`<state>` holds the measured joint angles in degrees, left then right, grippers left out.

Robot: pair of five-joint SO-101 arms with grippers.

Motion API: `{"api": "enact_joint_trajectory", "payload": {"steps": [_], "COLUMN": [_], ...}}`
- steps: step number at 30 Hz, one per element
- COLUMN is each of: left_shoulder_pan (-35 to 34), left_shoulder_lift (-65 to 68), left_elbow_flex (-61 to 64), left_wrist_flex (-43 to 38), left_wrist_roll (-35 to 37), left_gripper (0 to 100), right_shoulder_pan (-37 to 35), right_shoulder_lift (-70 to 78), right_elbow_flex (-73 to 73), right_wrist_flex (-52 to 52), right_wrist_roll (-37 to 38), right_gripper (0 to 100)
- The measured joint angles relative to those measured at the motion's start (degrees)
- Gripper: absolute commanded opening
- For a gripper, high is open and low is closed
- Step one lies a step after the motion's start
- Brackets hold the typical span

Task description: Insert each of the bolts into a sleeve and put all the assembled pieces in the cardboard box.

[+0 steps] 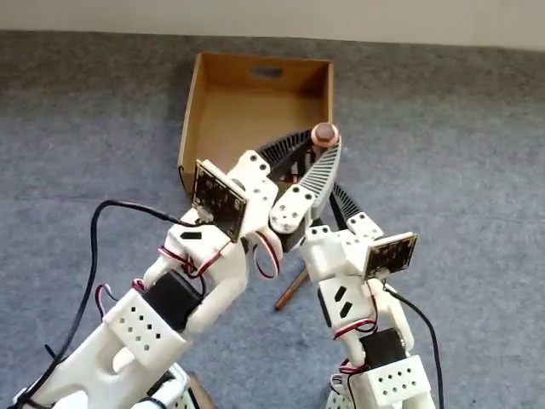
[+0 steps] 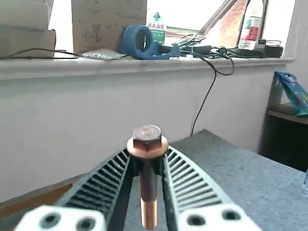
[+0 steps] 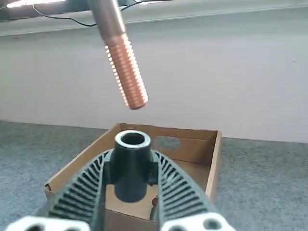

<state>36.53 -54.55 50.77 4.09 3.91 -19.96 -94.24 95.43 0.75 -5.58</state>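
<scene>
My left gripper (image 2: 147, 155) is shut on a copper bolt (image 2: 148, 144) just below its hexagonal head, and the shaft hangs down between the fingers. In the high view this gripper (image 1: 322, 143) holds the bolt head (image 1: 324, 132) over the near right corner of the cardboard box (image 1: 192, 111). My right gripper (image 3: 131, 161) is shut on a black sleeve (image 3: 131, 166), held upright with its bore facing up. The bolt's threaded tip (image 3: 127, 67) hangs a short way above the sleeve, tilted and not inside it. Behind them stands the open box (image 3: 211, 149).
A second copper bolt (image 1: 292, 290) lies loose on the grey carpet between the two arms. The right arm's body (image 1: 353, 251) stands close beside the left arm's wrist (image 1: 255, 196). Open carpet lies to either side of the box.
</scene>
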Motion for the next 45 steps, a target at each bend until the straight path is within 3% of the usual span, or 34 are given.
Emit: {"api": "enact_joint_trajectory", "payload": {"steps": [6, 13, 36, 45], "left_shoulder_pan": [-0.88, -0.79, -2.55, -2.81], "left_shoulder_lift": [5.80, 7.74, 9.05, 20.75], "left_elbow_flex": [-0.44, -6.51, -7.56, -25.05], "left_wrist_flex": [1.58, 10.29, 14.51, 35.60], "left_wrist_roll": [-0.18, -0.18, 0.00, 0.00], "left_gripper": [1, 1, 1, 1], "right_shoulder_pan": [0.09, 0.00, 0.00, -0.09], "right_shoulder_lift": [0.18, 0.18, 0.09, 0.09], "right_elbow_flex": [0.00, 0.00, 0.00, 0.00], "right_wrist_flex": [0.09, 0.09, 0.09, 0.09], "right_wrist_roll": [0.00, 0.00, 0.00, 0.00], "right_gripper": [0.6, 0.6, 0.6, 0.6]}}
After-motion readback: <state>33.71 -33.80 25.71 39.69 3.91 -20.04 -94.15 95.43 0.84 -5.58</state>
